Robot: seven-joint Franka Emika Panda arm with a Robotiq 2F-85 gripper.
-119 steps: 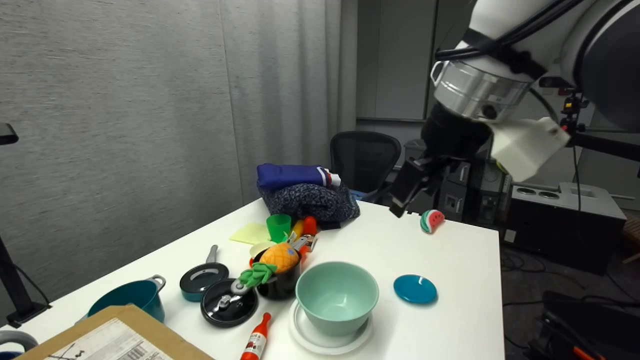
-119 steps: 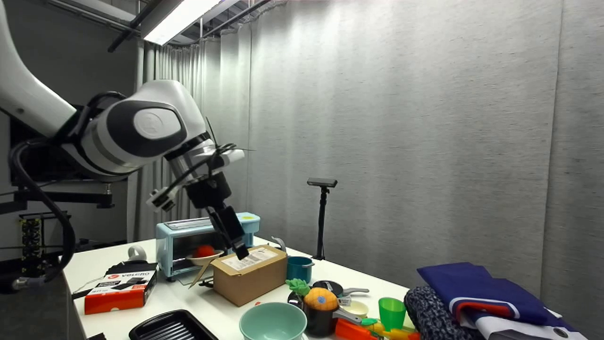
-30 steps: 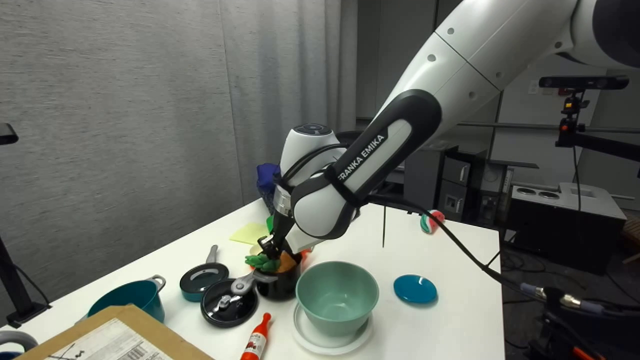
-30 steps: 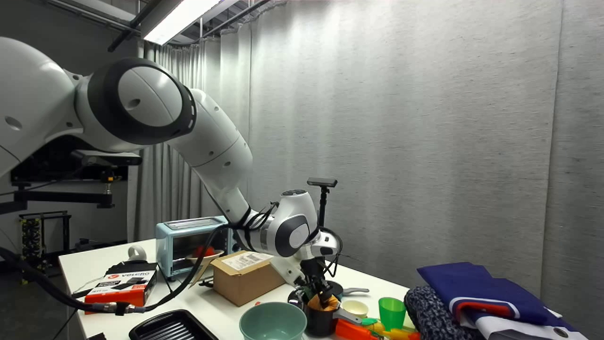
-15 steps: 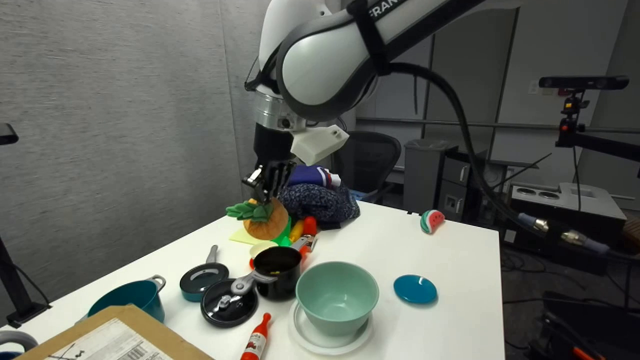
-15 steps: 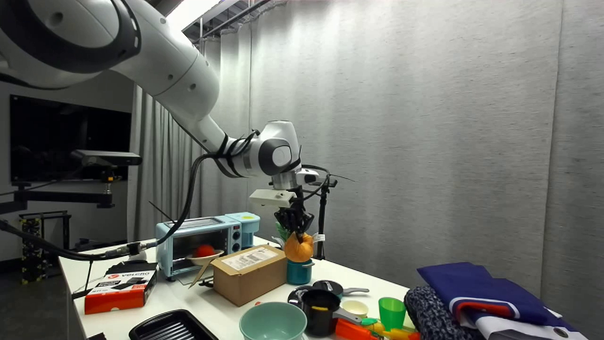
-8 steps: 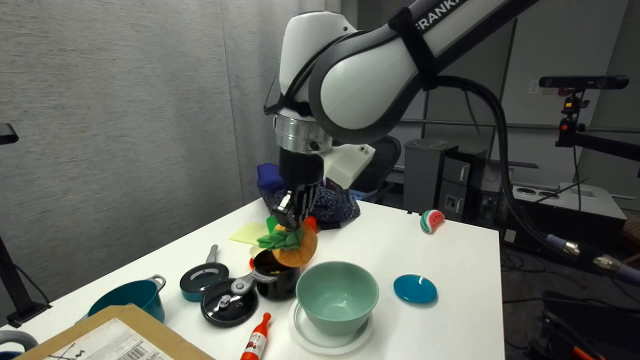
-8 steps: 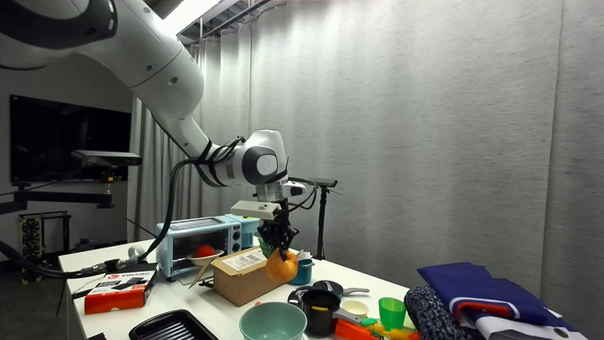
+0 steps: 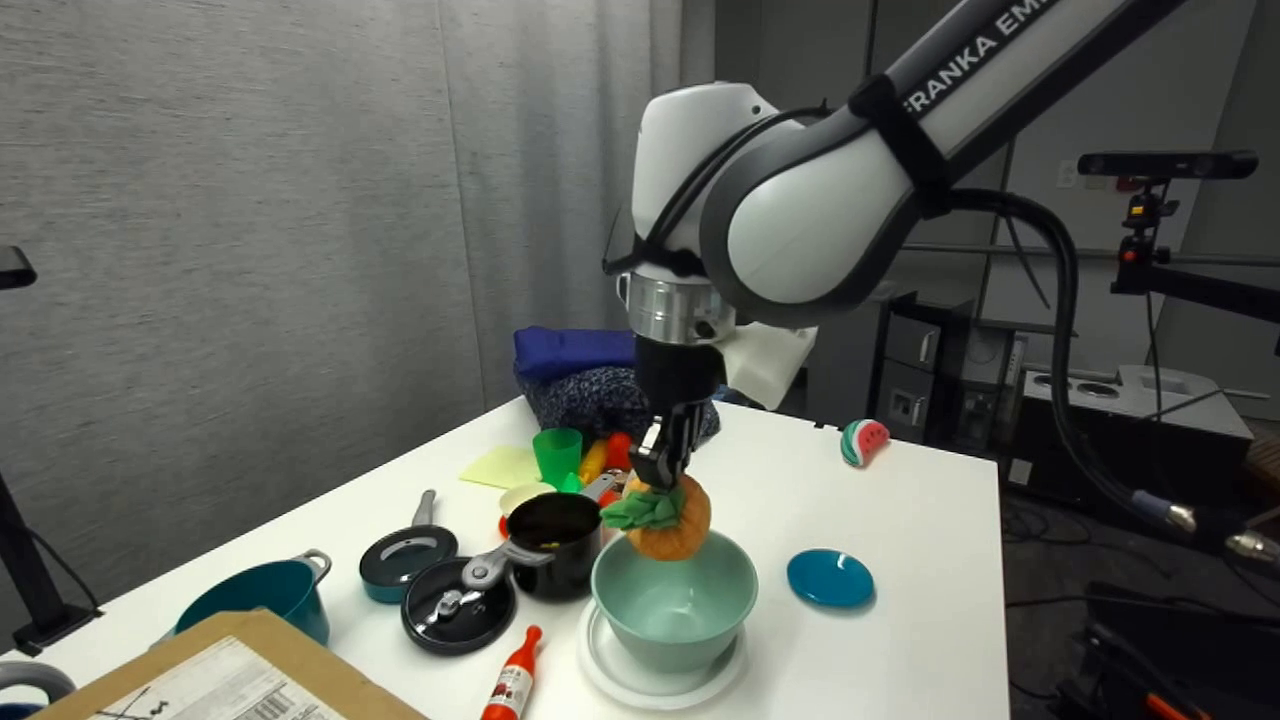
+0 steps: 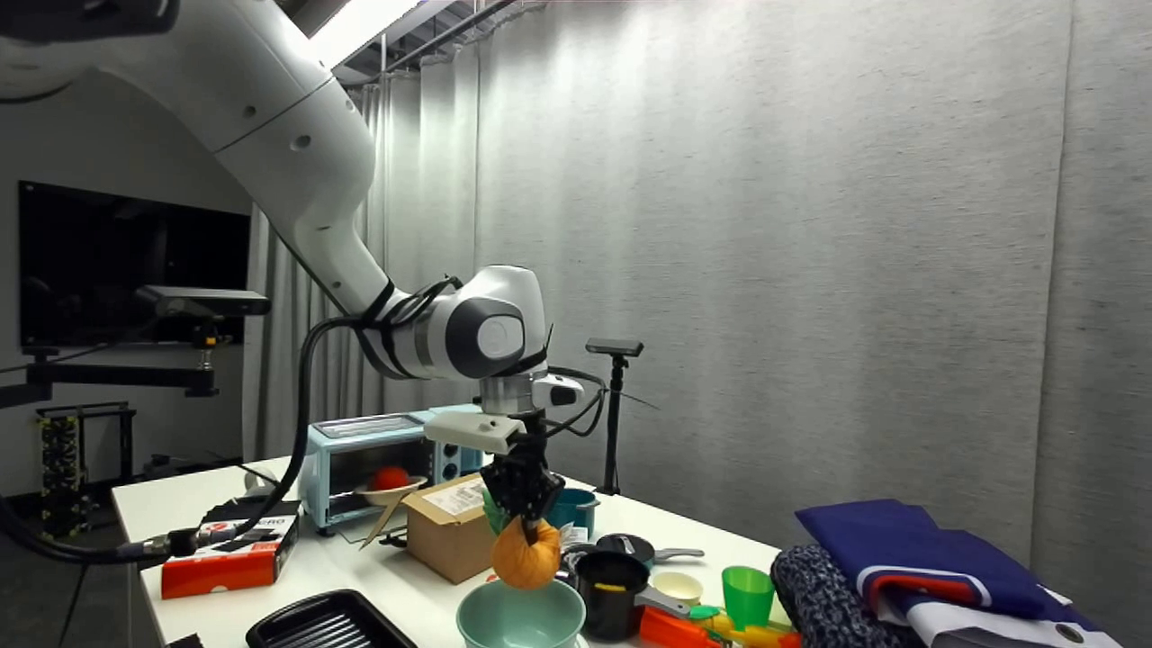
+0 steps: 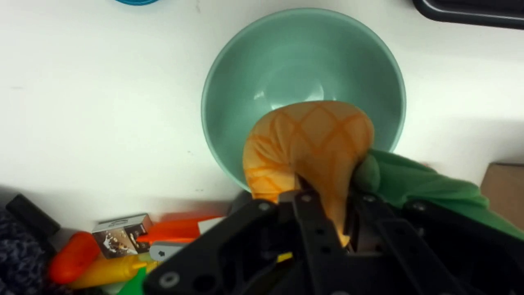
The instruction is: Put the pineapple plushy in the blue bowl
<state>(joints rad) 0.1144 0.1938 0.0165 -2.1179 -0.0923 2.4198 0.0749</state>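
1. wrist view: the hand (image 11: 335, 198) is pinched around the pineapple plushy (image 11: 315, 131), which overlaps part of the blue bowl (image 11: 245, 73); the bowl's middle lies ahead of the hand.
2. in an exterior view, the green tuft (image 9: 640, 510) points sideways, so the plushy's long axis looks near level, across the bowl's far rim.
3. in an exterior view, the orange body (image 10: 525, 558) hangs over the bowl; a slight shift toward its middle, then release, seems to be what comes next.
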